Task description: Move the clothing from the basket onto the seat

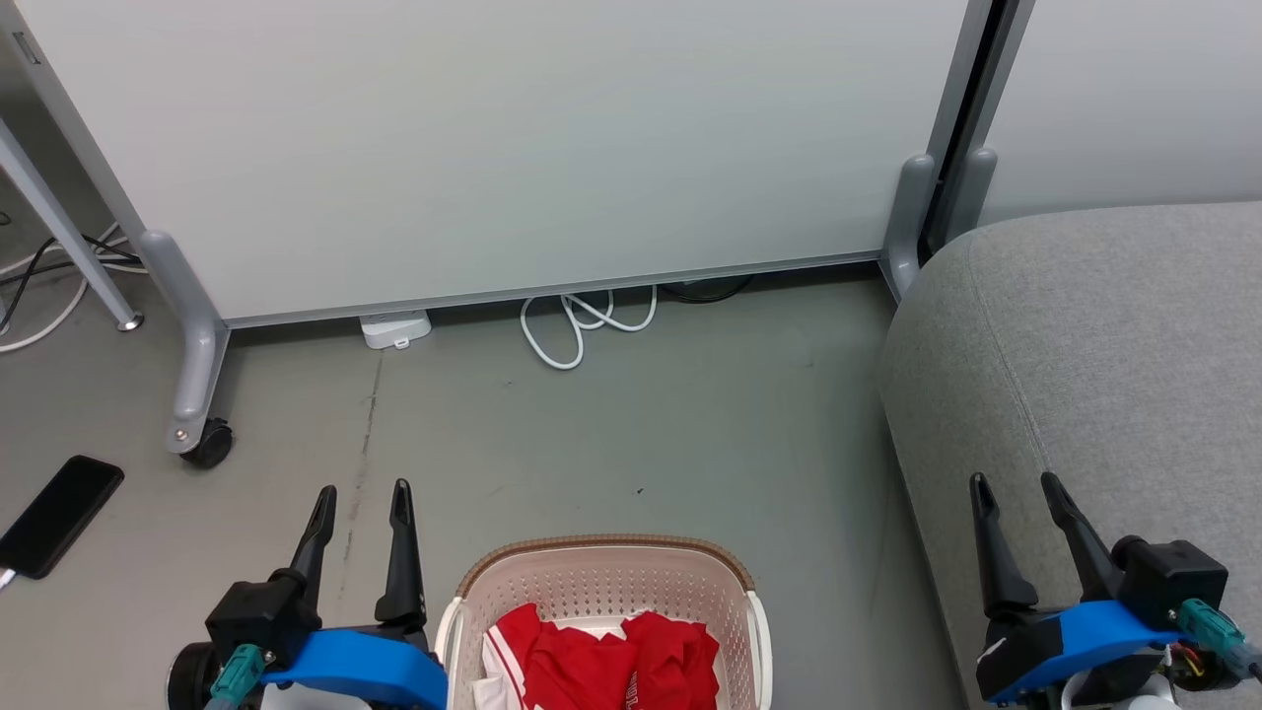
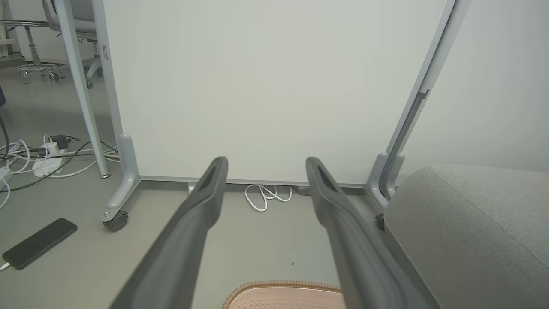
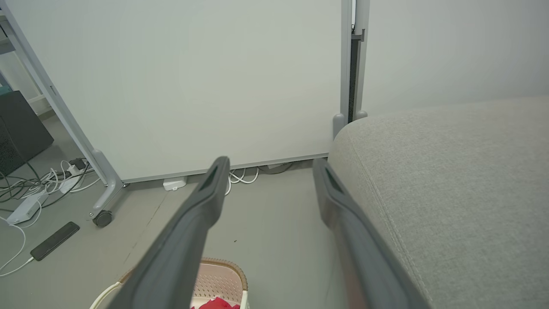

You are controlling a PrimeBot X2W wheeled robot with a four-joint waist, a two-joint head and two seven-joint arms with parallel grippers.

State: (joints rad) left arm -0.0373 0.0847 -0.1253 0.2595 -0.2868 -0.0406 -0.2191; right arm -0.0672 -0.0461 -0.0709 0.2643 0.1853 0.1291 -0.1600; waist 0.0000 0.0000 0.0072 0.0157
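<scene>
Grey floor (image 1: 690, 424) spreads before you; the basket (image 1: 603, 577) at 6 o'clock holds the clothing (image 1: 592, 666), the seat (image 1: 1104, 345) sits at 3 o'clock, and your left claw (image 1: 360, 488) and right claw (image 1: 1011, 478) gape wide, empty.

A pale partition panel (image 1: 493, 148) on a grey wheeled foot (image 1: 197, 394) stood across the back, with a second panel (image 1: 1134, 99) just beside it at the right. On the grey floor (image 1: 690, 434) a looped white cable (image 1: 589, 320) and a small white box (image 1: 395, 328) lay under the panel's lower edge. A black phone (image 1: 59, 515) lay at the left. Further left were a power strip (image 2: 45, 165) among tangled cables and a chair's chrome base (image 2: 36, 68). The light was soft and even.
</scene>
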